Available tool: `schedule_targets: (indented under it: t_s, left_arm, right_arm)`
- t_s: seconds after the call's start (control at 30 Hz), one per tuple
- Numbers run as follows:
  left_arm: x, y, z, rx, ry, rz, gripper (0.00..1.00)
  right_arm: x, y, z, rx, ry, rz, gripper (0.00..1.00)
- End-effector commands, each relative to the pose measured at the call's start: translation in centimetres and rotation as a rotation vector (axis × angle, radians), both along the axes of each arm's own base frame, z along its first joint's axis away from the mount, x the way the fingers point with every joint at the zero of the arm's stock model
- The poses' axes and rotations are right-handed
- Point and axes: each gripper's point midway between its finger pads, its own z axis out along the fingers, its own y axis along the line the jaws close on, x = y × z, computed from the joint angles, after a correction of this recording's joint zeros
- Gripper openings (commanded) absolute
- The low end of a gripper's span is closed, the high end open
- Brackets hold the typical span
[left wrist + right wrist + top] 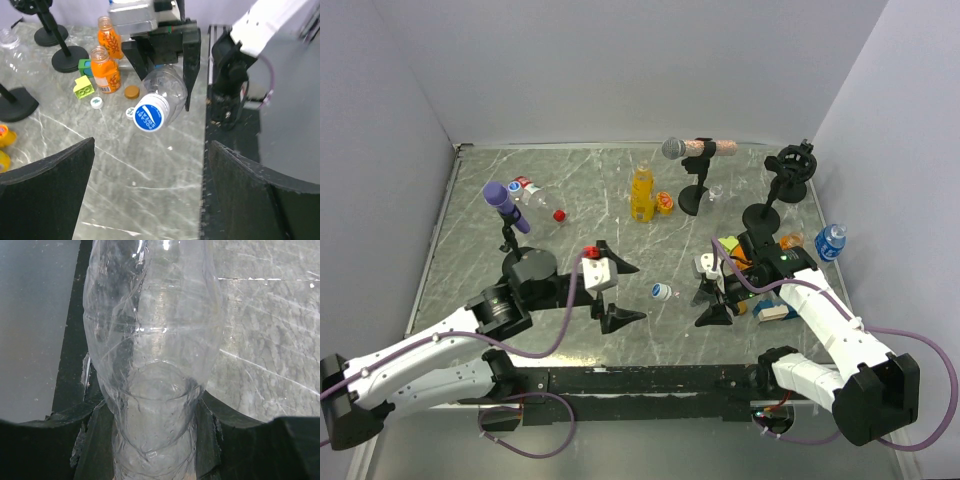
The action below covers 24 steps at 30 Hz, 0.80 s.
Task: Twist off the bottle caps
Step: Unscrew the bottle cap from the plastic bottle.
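Above desk [570, 190] centre, grips clear bottle [155, 365] level in right hand [165, 80], long axis running hand to hand, blue-white cap [148, 112] facing wide-open empty left hand [641, 292] just beside it.

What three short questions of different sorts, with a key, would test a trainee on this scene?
1. True or false: the left gripper stands open and holds nothing.
2. What is the right gripper shut on? A) a clear bottle B) the orange juice bottle C) a microphone
3. Fill the gap: the cap on that bottle is mainly ___ in colour.
Key: 1 true; 2 A; 3 white.
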Motion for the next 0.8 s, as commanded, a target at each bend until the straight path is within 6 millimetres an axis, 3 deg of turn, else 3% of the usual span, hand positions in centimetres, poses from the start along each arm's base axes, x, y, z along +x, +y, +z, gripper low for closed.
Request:
schedule_targets:
  t_s: [0.0,0.17,0.47,0.77]
  left_arm:
    - [0.3,-1.8,2.0,-0.016,-0.175,-0.091,0.99]
    - [1.0,-3.1,2.2,-0.020,-0.191,-0.107,0.94]
    - [1.1,-4.6,1.1,0.040,-0.142,-0.159,0.66]
    - [1.1,-4.9,0.6,0.052,-0.122,-0.175,0.49]
  right_arm:
    - [0.3,0.8,1.1,0.067,-0.047,0.038,0.31]
    - [0.3,0.8,1.0,0.064,-0.045,0.037,0.31]
    - [0.3,0.8,1.1,0.065,-0.044,0.038,0.31]
    - [0.3,0.8,1.1,0.065,-0.044,0.037,0.31]
